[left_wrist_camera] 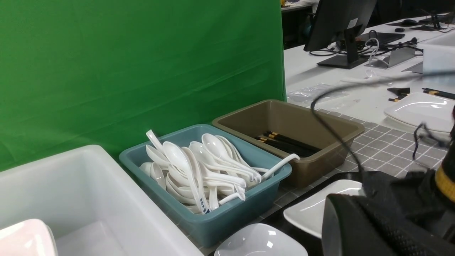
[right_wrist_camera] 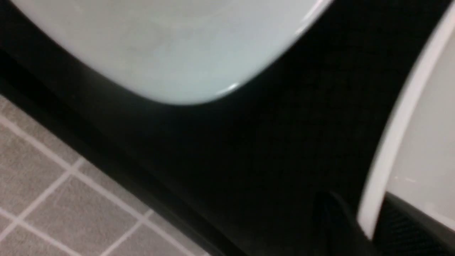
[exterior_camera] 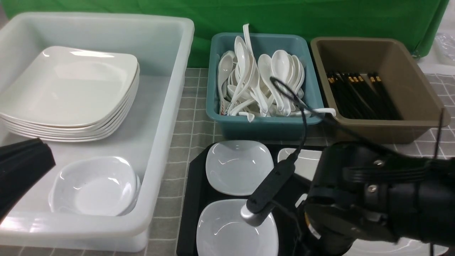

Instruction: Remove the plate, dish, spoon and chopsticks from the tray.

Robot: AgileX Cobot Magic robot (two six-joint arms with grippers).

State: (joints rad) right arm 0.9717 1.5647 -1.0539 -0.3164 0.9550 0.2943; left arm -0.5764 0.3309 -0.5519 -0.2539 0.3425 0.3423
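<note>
The tray [exterior_camera: 190, 199] is sitting at 6 o'clock in the front view, and the plate [exterior_camera: 312, 161] is lying on its 3 o'clock side, mostly hidden under the right arm. I judge the plate step to be the one in hand. In the right wrist view the right gripper [right_wrist_camera: 369, 231] is straddling the plate's rim, one finger on the tray side and one over the well. The jaws are looking pinched onto the rim, though blur is making that hard to confirm. The next move is calling for a firm hold, a lift clearing the tray's raised rim, and a carry toward 10 o'clock, where the white tub [exterior_camera: 170, 117] is holding a stack of plates [exterior_camera: 71, 92]. The left gripper [exterior_camera: 21, 170] is showing only as a dark bulk at 9 o'clock over that tub's near end, close to the likely drop-off path, and it is closed. The brown tub [exterior_camera: 384, 131] at 1 o'clock is holding stored chopsticks [exterior_camera: 359, 96], and the teal tub [exterior_camera: 263, 122] at 12 o'clock is holding stored spoons [exterior_camera: 263, 81]. The far dish [exterior_camera: 239, 167] and near dish [exterior_camera: 236, 231] are lying on the tray's 9 o'clock half, near the plate, so a sliding plate is risking a nudge to them. No spoon or chopsticks are showing on the tray in any view.
</note>
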